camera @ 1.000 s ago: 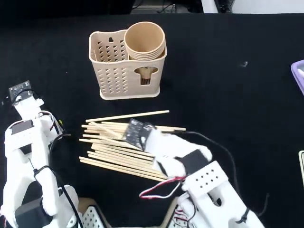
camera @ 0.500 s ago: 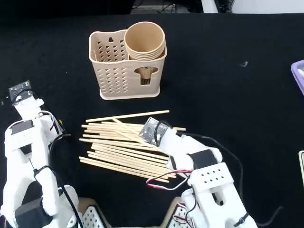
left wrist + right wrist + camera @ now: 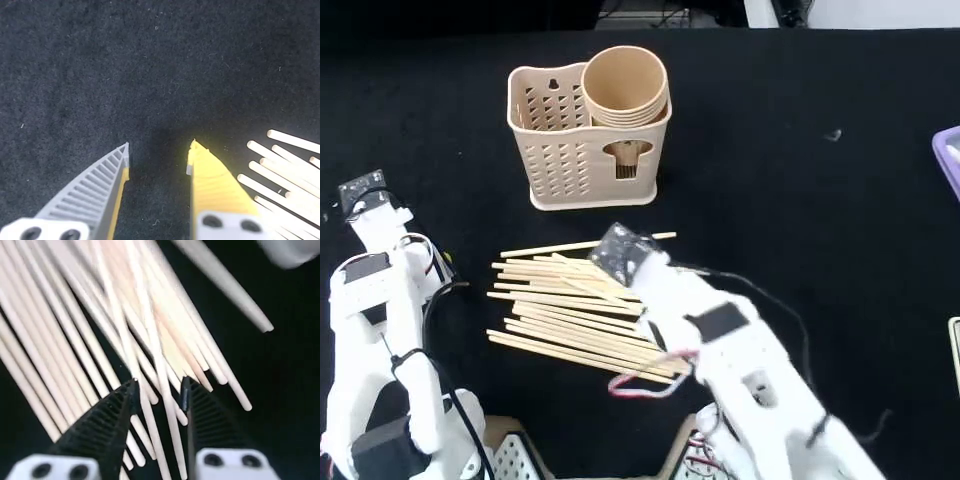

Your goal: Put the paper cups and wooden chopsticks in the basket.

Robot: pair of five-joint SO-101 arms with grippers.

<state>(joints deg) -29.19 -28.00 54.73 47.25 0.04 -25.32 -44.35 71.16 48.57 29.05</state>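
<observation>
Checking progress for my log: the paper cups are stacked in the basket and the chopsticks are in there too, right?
Not quite. The paper cups are stacked in the basket, but the wooden chopsticks lie piled on the table in front of it, as the high view shows.

A black cloth-covered table carries a beige perforated plastic basket at upper centre-left, a loose pile of pale wooden chopsticks at lower centre, and a purple object at the right edge
</observation>
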